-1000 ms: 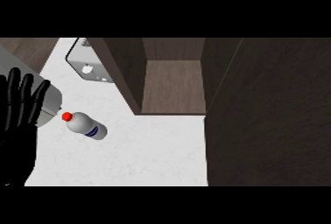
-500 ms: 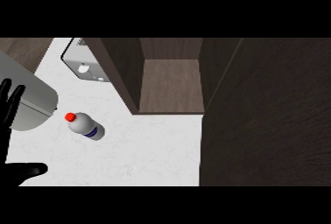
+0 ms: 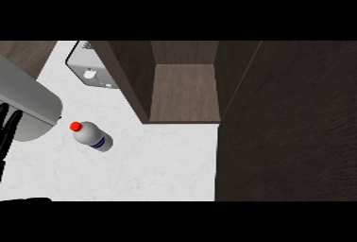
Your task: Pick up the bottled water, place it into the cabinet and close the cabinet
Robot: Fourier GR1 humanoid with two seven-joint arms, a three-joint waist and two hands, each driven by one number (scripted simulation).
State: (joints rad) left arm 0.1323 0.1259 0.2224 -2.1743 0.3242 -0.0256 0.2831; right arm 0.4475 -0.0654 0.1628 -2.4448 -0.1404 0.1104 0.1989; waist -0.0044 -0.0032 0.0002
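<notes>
Head view: one bottled water [image 3: 91, 136] standing near one open cabinet [image 3: 182, 80]

A smooth, rounded light-grey object [image 3: 28, 101] with a soft sheen stands at the view's left edge, its blunt cylindrical end shaded darker underneath, and below it show the slim, matte black fingers of the left hand [image 3: 7, 125], mostly cut off by the edge.

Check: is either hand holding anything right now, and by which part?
Nothing is held. The bottled water stands alone on the counter; the left hand is beside it, not touching.
</notes>
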